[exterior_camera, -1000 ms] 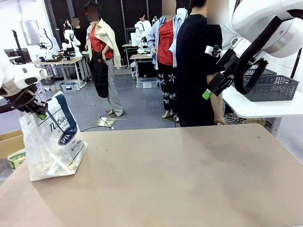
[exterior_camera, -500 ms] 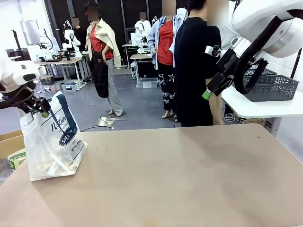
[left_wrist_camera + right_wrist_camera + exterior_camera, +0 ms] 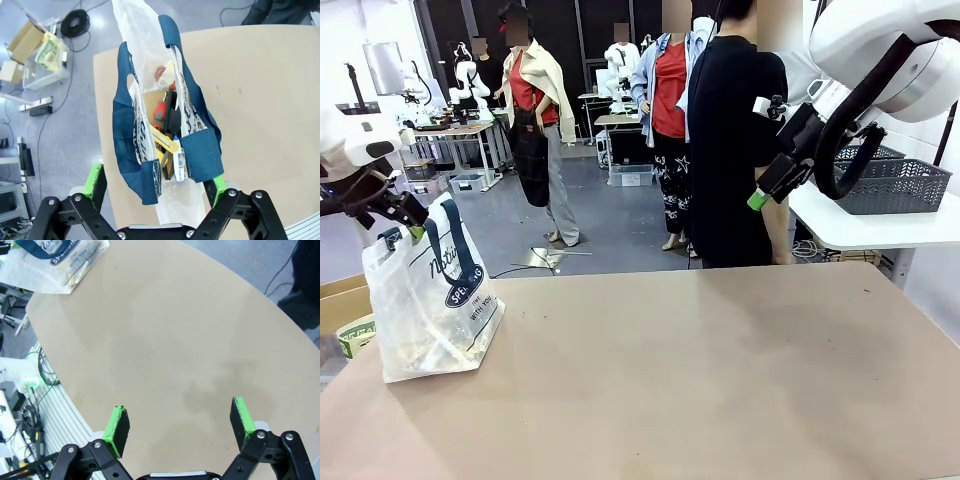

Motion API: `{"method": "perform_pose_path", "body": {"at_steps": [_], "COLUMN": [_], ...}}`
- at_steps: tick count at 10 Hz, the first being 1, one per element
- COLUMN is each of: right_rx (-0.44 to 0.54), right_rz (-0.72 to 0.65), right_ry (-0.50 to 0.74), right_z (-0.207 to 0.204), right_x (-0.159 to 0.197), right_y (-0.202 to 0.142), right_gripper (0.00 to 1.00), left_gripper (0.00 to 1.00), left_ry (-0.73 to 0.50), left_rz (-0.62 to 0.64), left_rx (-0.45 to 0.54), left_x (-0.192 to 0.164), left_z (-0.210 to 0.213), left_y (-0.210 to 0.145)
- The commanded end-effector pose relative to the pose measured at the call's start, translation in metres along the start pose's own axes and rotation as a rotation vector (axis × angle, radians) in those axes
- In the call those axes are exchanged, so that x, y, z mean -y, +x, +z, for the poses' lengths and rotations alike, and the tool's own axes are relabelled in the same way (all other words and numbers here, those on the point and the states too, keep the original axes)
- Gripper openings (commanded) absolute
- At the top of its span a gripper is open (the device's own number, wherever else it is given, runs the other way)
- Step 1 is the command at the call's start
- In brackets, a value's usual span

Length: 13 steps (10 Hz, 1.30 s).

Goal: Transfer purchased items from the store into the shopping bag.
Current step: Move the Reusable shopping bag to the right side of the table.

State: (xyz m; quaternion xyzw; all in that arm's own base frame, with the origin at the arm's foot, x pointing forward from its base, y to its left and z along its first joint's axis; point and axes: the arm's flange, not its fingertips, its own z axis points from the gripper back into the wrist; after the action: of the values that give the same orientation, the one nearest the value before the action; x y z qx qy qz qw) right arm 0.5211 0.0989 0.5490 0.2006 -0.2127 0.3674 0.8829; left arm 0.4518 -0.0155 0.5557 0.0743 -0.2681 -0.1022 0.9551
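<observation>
The shopping bag (image 3: 430, 300), translucent white with navy handles and a round navy logo, stands at the table's left end. My left gripper (image 3: 402, 228) hovers open just above its top. In the left wrist view the two handles (image 3: 197, 145) rise loose between the spread fingers of that gripper (image 3: 154, 182), and several packaged items (image 3: 165, 125) lie inside the bag (image 3: 150, 60). The store, a dark grey mesh basket (image 3: 895, 185), sits on a white side table at the right. My right gripper (image 3: 765, 190) hangs open and empty high at the right, above bare tabletop (image 3: 181, 420).
A person in black (image 3: 735, 150) stands at the far edge of the brown table (image 3: 700, 380). The white side table (image 3: 860, 225) lies beyond the right corner. Cardboard boxes (image 3: 342, 300) sit on the floor at the left.
My left gripper has opened and drawn up and left, releasing the bag's handles, which now stand freely. The right arm has not moved.
</observation>
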Motion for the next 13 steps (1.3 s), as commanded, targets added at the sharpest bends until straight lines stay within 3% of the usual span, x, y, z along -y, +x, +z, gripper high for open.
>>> {"method": "perform_pose_path", "body": {"at_steps": [1, 5, 9, 11, 13], "right_rx": [0.002, 0.002, 0.002, 0.002, 0.002], "right_rz": [-0.016, -0.016, -0.016, -0.016, -0.016], "right_ry": [0.008, 0.008, 0.008, 0.008, 0.008], "right_z": [0.000, 0.000, 0.000, 0.000, 0.000], "right_x": [-0.001, -0.001, -0.001, -0.001, -0.001], "right_y": [0.001, 0.001, 0.001, 0.001, 0.001], "right_gripper": [1.00, 1.00, 1.00, 1.00, 1.00], "left_gripper": [1.00, 1.00, 1.00, 1.00, 1.00], "left_ry": [0.020, 0.000, 0.003, 0.010, -0.112], "left_rz": [0.011, -0.059, -0.040, -0.329, -0.582], "left_rx": [-0.014, -0.026, -0.004, 0.061, 0.106], "left_x": [0.005, 0.016, 0.016, 0.043, 0.063], "left_z": [0.014, 0.034, 0.029, 0.047, 0.048], "left_y": [0.002, 0.011, 0.009, 0.014, 0.026]}}
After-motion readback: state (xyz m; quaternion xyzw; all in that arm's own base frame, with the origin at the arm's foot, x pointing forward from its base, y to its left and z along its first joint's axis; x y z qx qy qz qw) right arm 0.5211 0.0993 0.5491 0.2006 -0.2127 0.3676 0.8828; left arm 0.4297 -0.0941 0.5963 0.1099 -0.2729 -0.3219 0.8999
